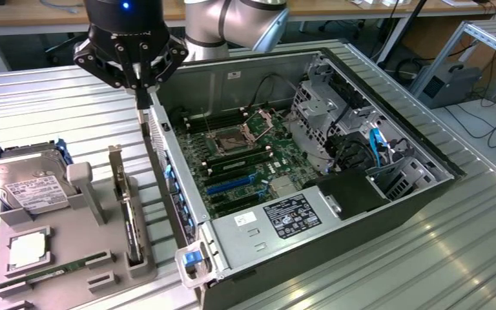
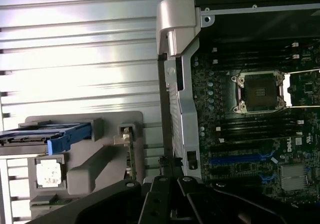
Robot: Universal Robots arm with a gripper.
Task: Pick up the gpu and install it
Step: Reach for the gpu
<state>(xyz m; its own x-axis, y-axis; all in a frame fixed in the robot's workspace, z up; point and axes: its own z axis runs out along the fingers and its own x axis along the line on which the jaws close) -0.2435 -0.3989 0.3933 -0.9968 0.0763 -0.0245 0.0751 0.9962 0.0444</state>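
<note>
We're hanging over the gap between the holder (image 1: pixel 59 297) and the open case (image 1: pixel 222 77), gripper (image 1: pixel 143 97) pinched fully shut with nothing between its fingers. In the exterior view the gpu (image 1: pixel 127 206) is at six o'clock from us. It stands on its long edge in the grey holder, with its silver bracket (image 1: pixel 114 158) at the twelve o'clock end and the hard drive (image 1: pixel 24 184) off at nine. The case wall runs just beside it at three. We judge the card light and stiff but fragile, and thin enough to tip in its slot. The free top edge, about mid-length, looks the best hold, pinched across the thickness. What sits on its face we can't quite make out.
</note>
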